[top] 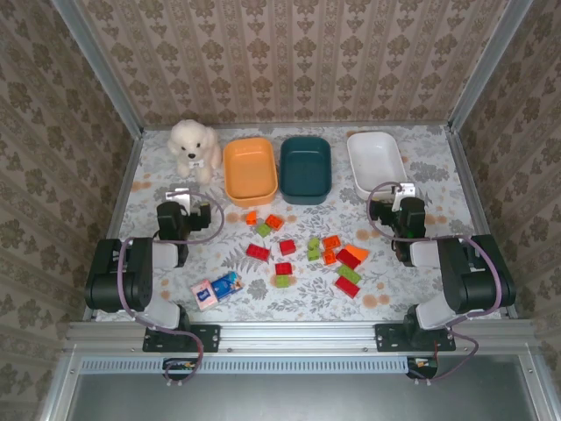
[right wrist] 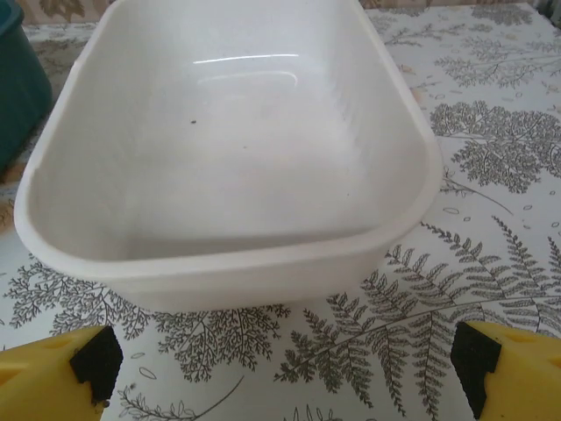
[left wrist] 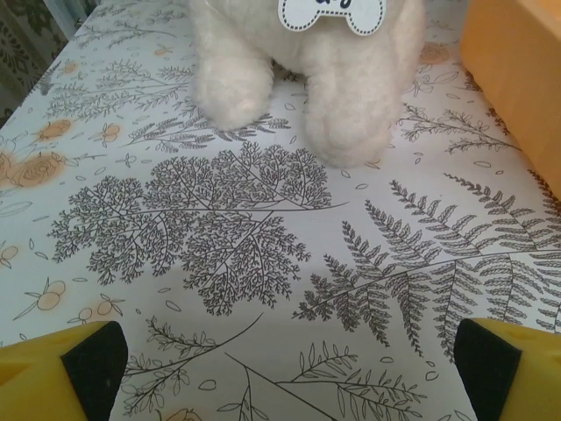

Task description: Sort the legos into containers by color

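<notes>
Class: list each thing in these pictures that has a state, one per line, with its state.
orange tub, empty
dark teal tub, empty
white tub, empty
legos, loose on table, unsorted
left gripper, open, holding nothing
right gripper, open, holding nothing
plush dog, sitting upright
</notes>
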`<state>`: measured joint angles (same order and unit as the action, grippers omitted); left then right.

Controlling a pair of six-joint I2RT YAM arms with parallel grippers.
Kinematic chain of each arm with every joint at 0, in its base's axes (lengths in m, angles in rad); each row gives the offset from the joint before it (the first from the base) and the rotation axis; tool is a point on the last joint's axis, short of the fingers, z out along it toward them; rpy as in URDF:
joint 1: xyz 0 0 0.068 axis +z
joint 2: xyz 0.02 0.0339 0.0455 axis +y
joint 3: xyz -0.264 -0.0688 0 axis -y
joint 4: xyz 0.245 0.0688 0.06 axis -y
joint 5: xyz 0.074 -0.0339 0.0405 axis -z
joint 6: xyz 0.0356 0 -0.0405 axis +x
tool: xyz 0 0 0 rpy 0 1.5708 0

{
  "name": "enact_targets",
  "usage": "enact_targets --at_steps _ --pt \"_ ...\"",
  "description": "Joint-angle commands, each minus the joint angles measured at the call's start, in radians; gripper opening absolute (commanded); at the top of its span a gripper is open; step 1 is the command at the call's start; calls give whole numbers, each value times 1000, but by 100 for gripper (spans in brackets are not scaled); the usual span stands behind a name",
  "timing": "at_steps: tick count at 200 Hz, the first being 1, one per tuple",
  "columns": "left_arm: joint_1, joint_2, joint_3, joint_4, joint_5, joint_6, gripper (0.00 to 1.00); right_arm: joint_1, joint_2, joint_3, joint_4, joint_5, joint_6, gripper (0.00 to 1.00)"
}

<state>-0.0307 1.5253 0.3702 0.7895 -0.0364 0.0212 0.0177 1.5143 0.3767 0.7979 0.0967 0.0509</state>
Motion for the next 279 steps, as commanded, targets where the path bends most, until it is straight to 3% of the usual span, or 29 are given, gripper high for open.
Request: enact_targets --at_steps 1,164,178,191,208,250,279 --pt "13 13 38 62 27 31 100 11 15 25 67 17 -14 100" --pt "13 9 32 72 26 33 100 10 15 25 67 17 -14 100" --pt "8 -23 30 51 -14 25 100 10 5 18 79 22 -13 100" --pt "-19 -102 26 -9 -110 26 100 10 -58 45 -34 57 -1 100" --pt "-81 -233 5 -68 -214 57 100 11 -174 138 -307 121 47 100" --pt "-235 -577 20 -376 -363 37 100 64 -487 159 -512 225 88 100" --pt "-331 -770 106 -611 -468 -1 100 139 -715 322 -774 281 93 100"
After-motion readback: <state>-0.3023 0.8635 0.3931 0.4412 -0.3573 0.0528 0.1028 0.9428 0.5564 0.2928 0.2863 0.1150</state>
